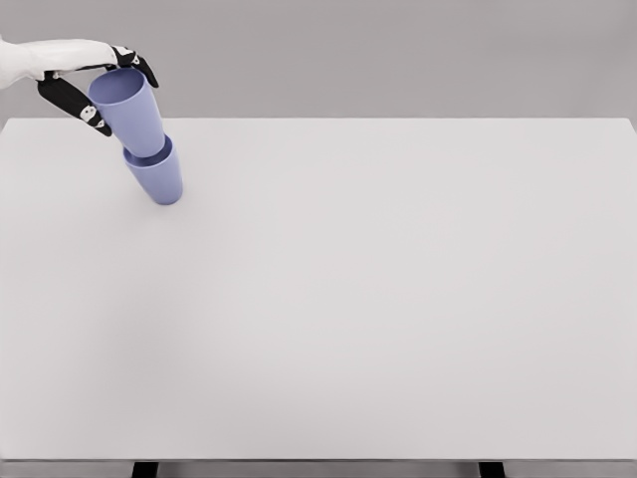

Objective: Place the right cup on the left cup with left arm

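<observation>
upper cup [129,112]: base seated in lower cup [155,175], far-left of table [398,299], both tilted | my left hand [85,75]: fingers curled round its rim | step: I judge I should settle it, then spread slowly so nothing tips

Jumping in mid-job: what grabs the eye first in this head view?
At the table's far left, the left robot hand grips the upper cup, whose base sits inside the lower cup. Both purple cups lean left. The rest of the white table is bare.
</observation>
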